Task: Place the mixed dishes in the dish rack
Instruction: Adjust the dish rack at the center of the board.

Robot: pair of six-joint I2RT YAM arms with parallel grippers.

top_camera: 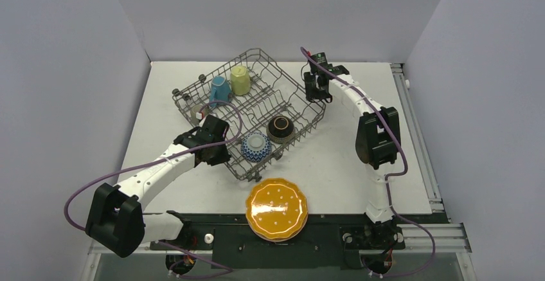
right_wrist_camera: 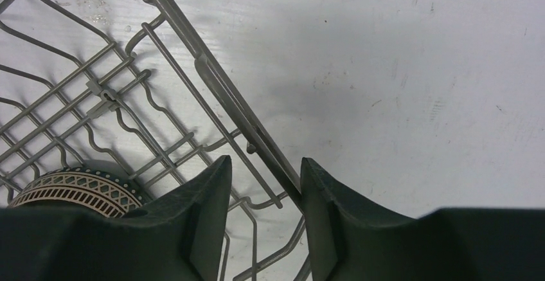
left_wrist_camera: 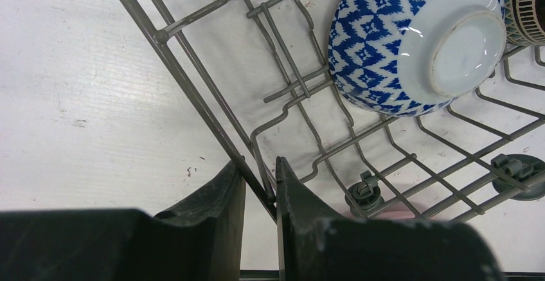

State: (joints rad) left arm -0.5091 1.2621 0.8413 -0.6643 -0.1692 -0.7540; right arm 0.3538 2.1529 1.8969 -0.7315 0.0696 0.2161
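Note:
The dish rack [top_camera: 270, 101] sits turned like a diamond at the table's middle. It holds a blue mug [top_camera: 219, 89], a pale-yellow mug [top_camera: 240, 80], the dark brown bowl [top_camera: 281, 128] and the blue-white patterned bowl [top_camera: 256, 146], both upside down. An orange dotted plate [top_camera: 277, 208] lies at the near edge, outside the rack. My left gripper [left_wrist_camera: 257, 165] is shut on the rack's near-left rim wire [left_wrist_camera: 184, 83], beside the patterned bowl [left_wrist_camera: 418, 36]. My right gripper [right_wrist_camera: 265, 162] is open and straddles the far-right rim [right_wrist_camera: 218, 88], which touches one finger. The brown bowl [right_wrist_camera: 77, 191] shows at its left.
White walls enclose the table on the left, back and right. A metal rail [top_camera: 418, 165] runs along the right edge. Purple cables trail from both arms, the left one looping over the rack's left side [top_camera: 234, 110]. A rack wheel [left_wrist_camera: 363, 194] rests on the table by my left fingers.

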